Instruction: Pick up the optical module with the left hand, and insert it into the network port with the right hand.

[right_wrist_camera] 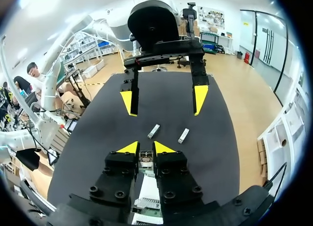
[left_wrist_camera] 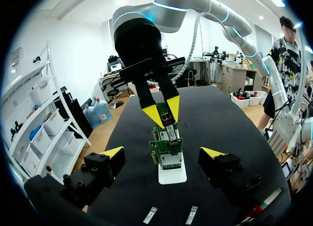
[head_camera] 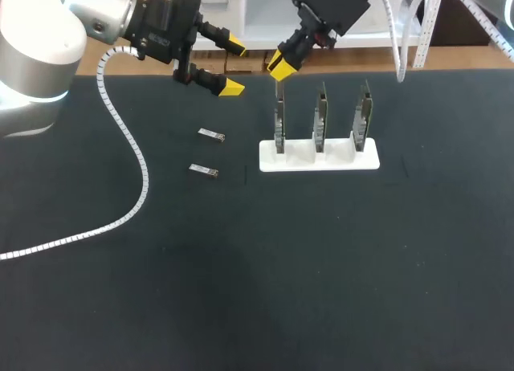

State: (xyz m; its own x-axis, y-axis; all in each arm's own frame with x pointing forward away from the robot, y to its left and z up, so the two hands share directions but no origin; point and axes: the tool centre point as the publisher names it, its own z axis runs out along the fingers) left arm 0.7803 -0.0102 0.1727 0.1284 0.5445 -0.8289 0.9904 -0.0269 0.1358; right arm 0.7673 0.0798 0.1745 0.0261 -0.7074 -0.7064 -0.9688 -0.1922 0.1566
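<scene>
- The table [head_camera: 337, 267] is covered in a matte black cloth.
- A glossy white plastic stand [head_camera: 321, 159], a long low block, sits on the cloth. It holds three thin green circuit boards upright in a row: the left board [head_camera: 280, 122], the middle board [head_camera: 320, 118] and the right board [head_camera: 362, 114].
- In the left wrist view, the board closest to that camera carries a boxy, silvery metal network port [left_wrist_camera: 171, 161].
- The right gripper [head_camera: 279, 63] has black angular fingers with yellow wedge tips. It hangs directly over the left board with the tips drawn narrow.
- A small grey optical module [left_wrist_camera: 167, 120] is pinched between those tips, just above the board's upper edge. I cannot tell whether it has entered a port.
- The left gripper [head_camera: 234, 64] stands spread wide with nothing in it. It is beside the right gripper, on the side away from the stand and above the cloth.
- Two slim, rectangular, metallic modules lie flat on the cloth. The farther loose module [head_camera: 211, 134] is below the left gripper, and the nearer loose module [head_camera: 204, 171] is just beside it. Both are apart from the stand and touched by neither gripper.
- A ribbed white spiral conduit [head_camera: 132, 162] curves from the left arm down across the cloth.
</scene>
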